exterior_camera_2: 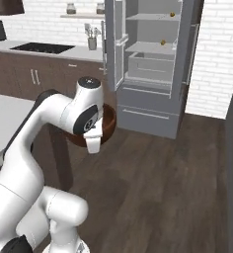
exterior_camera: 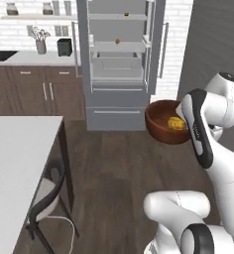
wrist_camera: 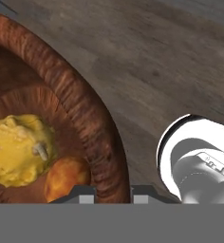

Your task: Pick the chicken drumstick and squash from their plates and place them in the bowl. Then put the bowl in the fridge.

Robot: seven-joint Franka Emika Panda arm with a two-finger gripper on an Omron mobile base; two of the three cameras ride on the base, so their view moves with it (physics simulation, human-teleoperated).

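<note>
We face the tall grey fridge (exterior_camera: 120, 64), its doors swung open on white shelves and drawers, across a dark wood-plank floor (exterior_camera: 119, 168). Our white arm holds the large reddish-brown wooden bowl (exterior_camera: 161, 121) aloft in front of the fridge's lower drawer, well clear of the floor. Our gripper (wrist_camera: 113, 193) is clamped on the bowl's rim, one finger inside and one outside. In the bowl, the lumpy yellow squash (wrist_camera: 19, 149) rests touching the small golden-orange chicken drumstick (wrist_camera: 65, 176).
</note>
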